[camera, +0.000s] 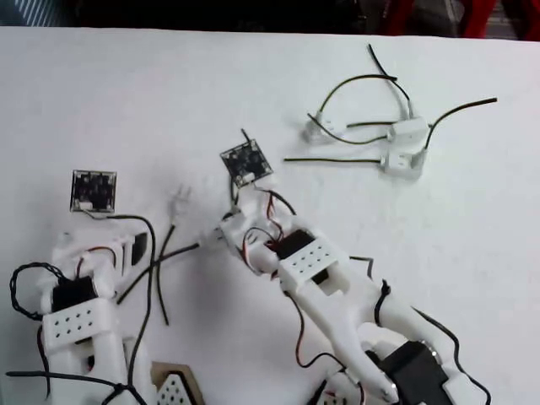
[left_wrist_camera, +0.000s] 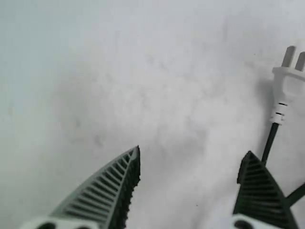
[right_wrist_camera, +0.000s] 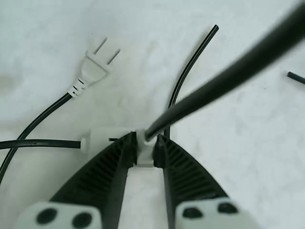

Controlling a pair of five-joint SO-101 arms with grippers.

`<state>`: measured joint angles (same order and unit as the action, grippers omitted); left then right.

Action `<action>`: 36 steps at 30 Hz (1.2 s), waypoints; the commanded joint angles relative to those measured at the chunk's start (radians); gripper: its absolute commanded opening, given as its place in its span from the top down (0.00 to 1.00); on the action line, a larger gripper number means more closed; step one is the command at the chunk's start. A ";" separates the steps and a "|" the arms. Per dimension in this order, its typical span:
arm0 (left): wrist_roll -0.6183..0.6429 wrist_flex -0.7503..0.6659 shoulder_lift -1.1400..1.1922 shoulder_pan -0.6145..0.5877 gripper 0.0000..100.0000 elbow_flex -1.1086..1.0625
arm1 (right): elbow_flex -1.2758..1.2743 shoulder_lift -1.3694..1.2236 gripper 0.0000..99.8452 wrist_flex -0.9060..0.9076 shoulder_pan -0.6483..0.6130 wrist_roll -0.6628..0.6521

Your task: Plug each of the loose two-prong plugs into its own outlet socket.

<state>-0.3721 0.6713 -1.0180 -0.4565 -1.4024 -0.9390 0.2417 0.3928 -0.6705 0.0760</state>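
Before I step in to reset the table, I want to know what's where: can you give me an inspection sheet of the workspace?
Surface: white table.
Job's things: loose plug lying free between the arms; white connector butted against a white socket body, seating cannot be told; connector cluster at the far right.
Clutter: brown-edged piece at the near edge.
Grippers: left gripper open over bare table; right gripper shut on the white connector.
Cables: black cords crossing between the arms.
Surroundings: dark beyond the far edge, red shapes.
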 commanded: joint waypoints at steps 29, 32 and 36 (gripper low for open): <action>-0.011 -0.063 -0.027 0.010 0.68 -0.026 | -0.009 0.194 0.98 0.140 -0.024 -0.107; -0.011 -0.063 -0.027 0.010 0.68 -0.026 | 0.028 0.228 0.98 0.140 -0.021 -0.066; -0.011 -0.063 -0.027 0.010 0.68 -0.026 | 0.035 0.262 0.98 0.140 -0.021 -0.054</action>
<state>-0.3721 0.6283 -1.0273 -0.4565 -1.4300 -0.9513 0.4534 0.5294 -0.6874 0.0115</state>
